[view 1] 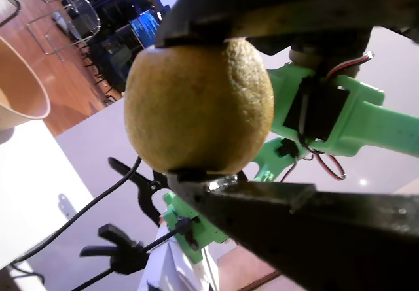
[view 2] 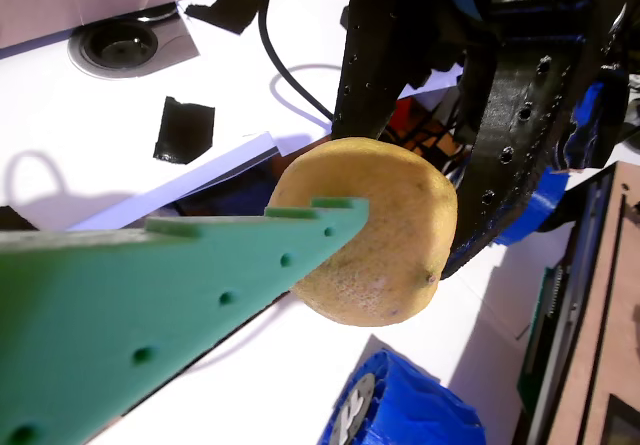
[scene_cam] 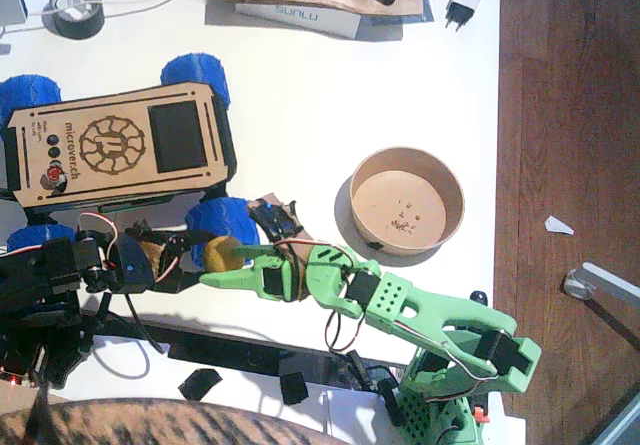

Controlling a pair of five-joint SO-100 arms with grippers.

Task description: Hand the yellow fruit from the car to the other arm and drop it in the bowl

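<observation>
Low in the frame's left half, the black gripper (scene_cam: pixel 190 261) clamps the lemon (scene_cam: pixel 222 253) while the green gripper's (scene_cam: pixel 235 270) fingers sit around it, closure unclear; releasing early could drop it short of the bowl (scene_cam: pixel 407 199).

In the fixed view the yellow fruit (scene_cam: pixel 222 253) is half hidden between the two pincers, so their grip cannot be read there; the car (scene_cam: pixel 115 145) is cut off at nine o'clock, its front wheel partly behind the black arm (scene_cam: pixel 50 275)

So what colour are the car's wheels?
Blue, and knobbly: the wheels show best in the fixed view.
</observation>
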